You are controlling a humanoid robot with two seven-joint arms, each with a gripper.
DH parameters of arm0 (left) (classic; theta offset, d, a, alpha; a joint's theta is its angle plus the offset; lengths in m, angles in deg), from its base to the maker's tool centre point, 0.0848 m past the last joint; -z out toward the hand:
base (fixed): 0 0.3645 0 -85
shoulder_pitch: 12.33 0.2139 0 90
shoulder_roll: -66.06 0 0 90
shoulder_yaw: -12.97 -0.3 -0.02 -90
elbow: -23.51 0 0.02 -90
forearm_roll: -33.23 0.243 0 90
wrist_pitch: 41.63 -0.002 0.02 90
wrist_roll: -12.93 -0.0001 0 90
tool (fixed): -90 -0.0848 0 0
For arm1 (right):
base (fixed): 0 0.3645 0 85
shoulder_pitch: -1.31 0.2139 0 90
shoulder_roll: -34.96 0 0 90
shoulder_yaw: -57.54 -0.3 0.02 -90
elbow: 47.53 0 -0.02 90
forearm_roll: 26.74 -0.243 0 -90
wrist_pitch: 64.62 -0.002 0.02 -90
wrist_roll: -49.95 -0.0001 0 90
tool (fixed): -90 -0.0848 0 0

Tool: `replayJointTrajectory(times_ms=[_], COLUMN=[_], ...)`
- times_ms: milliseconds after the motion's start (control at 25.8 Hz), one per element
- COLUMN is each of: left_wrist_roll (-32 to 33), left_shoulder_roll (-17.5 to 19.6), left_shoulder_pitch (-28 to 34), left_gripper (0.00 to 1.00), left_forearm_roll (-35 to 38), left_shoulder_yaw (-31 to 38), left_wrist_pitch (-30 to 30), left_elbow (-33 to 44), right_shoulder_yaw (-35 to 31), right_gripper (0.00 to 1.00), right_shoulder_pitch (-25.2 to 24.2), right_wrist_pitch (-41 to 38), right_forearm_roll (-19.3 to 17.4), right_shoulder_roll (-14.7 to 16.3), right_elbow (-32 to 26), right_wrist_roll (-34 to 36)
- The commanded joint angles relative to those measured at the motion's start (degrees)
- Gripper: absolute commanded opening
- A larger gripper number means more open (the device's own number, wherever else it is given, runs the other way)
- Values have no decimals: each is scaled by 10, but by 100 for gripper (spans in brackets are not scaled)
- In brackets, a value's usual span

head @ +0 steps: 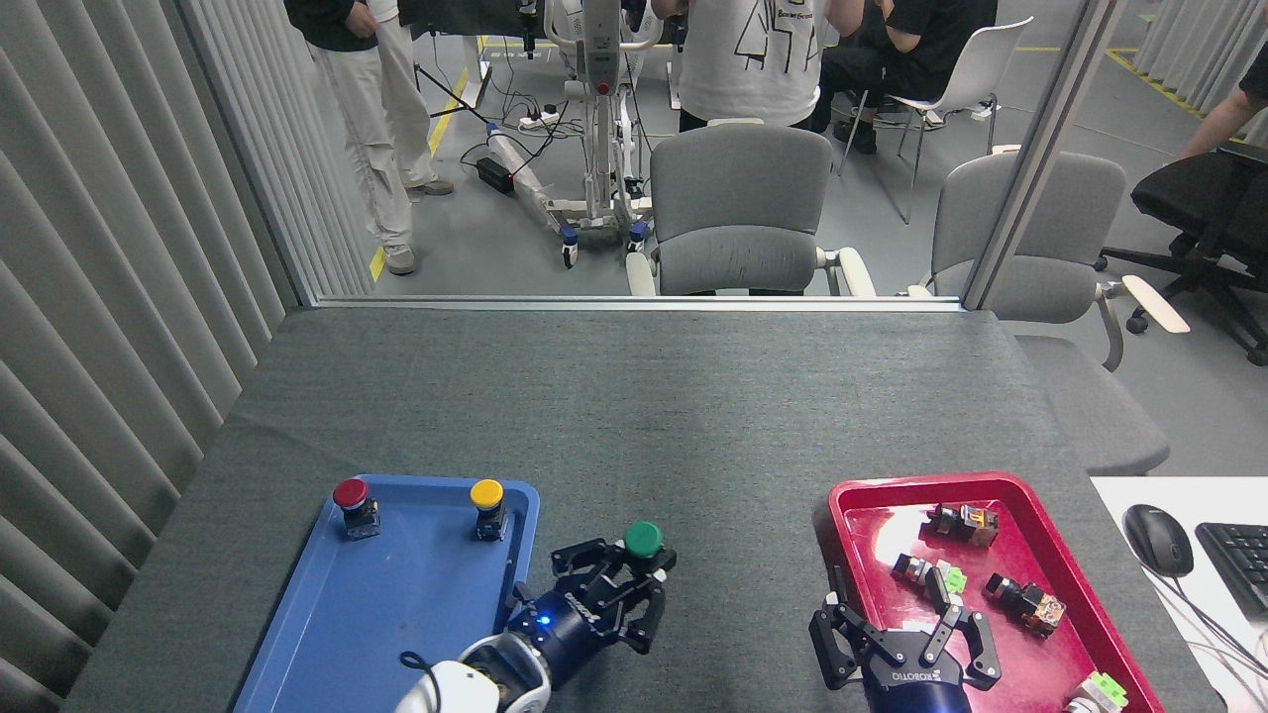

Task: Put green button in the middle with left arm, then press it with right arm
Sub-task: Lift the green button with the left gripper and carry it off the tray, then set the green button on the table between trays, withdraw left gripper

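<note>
We are in the carrying step: our left end effector [634,579] is clamped on the black base of the green button [643,538], whose cap stands just above the fingertips, and the pair is over bare grey cloth, clear of the blue tray [396,604] that lies just to the end effector's left. Whether the button's base touches the cloth yet we cannot tell. Our right end effector [901,644] waits with its fingers spread and empty, at the near left corner of the red tray [991,490], well to the right of the button. The middle [684,555] of the bench lies just beyond and to the right of the left end effector, so we judge the next move to be a short carry, an upright set-down and a release, after which the right arm can come across to press the cap. A red button [351,492] and a yellow button [485,493] stand in the blue tray's far end. Beyond the bench are office chairs, a partition and people standing.
</note>
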Motion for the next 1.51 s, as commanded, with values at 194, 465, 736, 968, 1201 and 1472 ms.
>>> replayJointTrajectory(times_ms=[194,465,736,968,1201,1472], left_wrist_roll=[6,0,0,-8,-11,73], left_shoulder_roll=[-85,-84,-83,-52,61,133], left_shoulder_pitch=[-63,-59,-45,-5,130,330], left_gripper=[0,16,99,99,99,99], left_forearm_roll=[6,6,8,-1,4,7], left_shoulder_yaw=[-51,-58,-56,-50,50,271], left_wrist_pitch=[7,6,4,-3,-161,-182], left_elbow=[-158,-170,-157,-40,203,439], right_shoulder_yaw=[0,1,3,9,24,85], right_gripper=[98,97,97,96,54,18], right_shoulder_pitch=[0,0,0,0,14,48], right_wrist_pitch=[3,3,3,3,-19,-33], right_forearm_roll=[-1,-1,-1,-1,1,18], right_shoulder_roll=[-1,-6,-11,-13,-14,-25], right_elbow=[3,4,4,4,5,27], right_wrist_roll=[0,0,0,0,-1,-6])
